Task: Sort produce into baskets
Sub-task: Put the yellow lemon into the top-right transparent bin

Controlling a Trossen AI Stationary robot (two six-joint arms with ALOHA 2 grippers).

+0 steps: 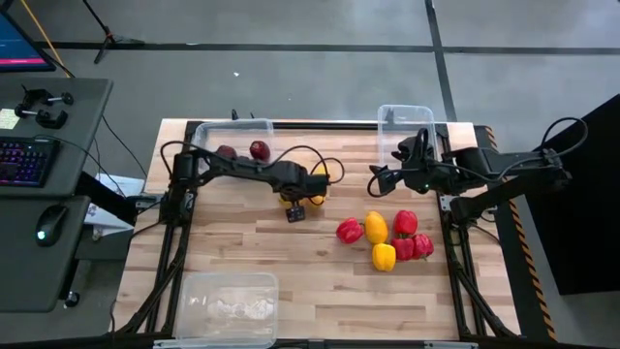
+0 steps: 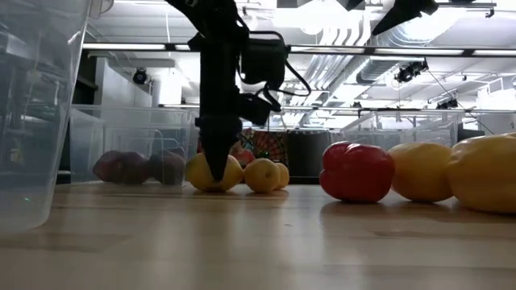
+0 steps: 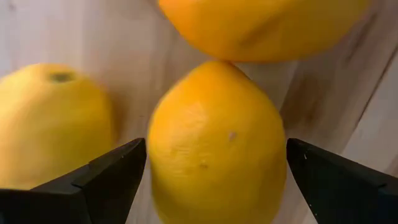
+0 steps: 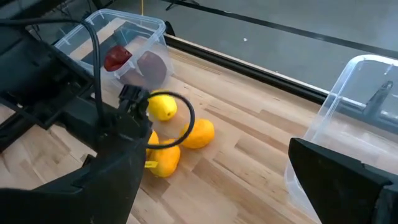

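My left gripper [image 1: 294, 204] points down, open, over a group of four lemons at the table's middle. Its fingers stand on either side of one lemon [image 3: 217, 143], close to its skin; the lemon rests on the table between two others [image 3: 56, 124] [image 3: 261, 25]. In the low view the gripper [image 2: 216, 161] comes down in front of that lemon [image 2: 211, 173]. My right gripper [image 1: 381, 181] is open and empty above the table, right of the lemons. At least three maroon fruits [image 1: 260, 149] [image 1: 226, 152] lie in the far-left clear tub [image 1: 208, 128].
Several red and yellow bell peppers [image 1: 384, 237] lie in a cluster on the table's right half. A second clear tub [image 1: 405, 114] stands at the far right edge, a third [image 1: 228, 291] at the near left. Bare wood lies between the lemons and the near tub.
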